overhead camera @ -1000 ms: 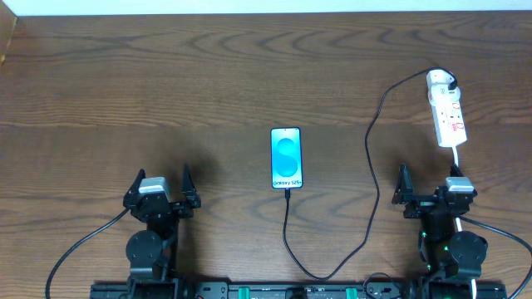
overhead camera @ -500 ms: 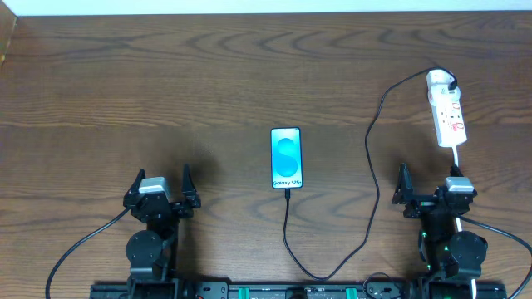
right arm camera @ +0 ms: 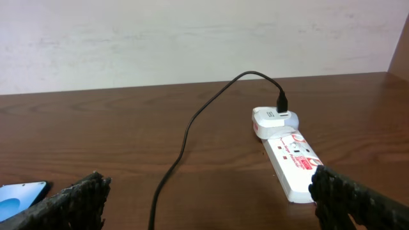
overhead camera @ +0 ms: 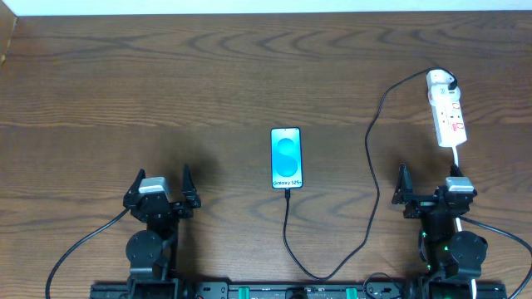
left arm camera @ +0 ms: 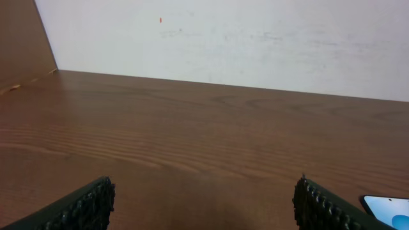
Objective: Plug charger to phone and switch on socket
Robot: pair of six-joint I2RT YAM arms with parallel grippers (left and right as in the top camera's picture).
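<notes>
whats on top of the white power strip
A white adapter sits on the far end of the power strip, with the black charger cable plugged into it. The outlet beneath the adapter is covered.

Only a corner of the phone (left arm camera: 385, 205) shows in the left wrist view, cut by the bottom edge. In the right wrist view a finger (right arm camera: 358, 199) covers the near end of the socket (right arm camera: 289, 156), and its switches are too small to read.

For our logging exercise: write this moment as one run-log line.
left gripper: open, empty | right gripper: open, empty | charger: tip at phone, plug in socket | power: cannot tell
</notes>
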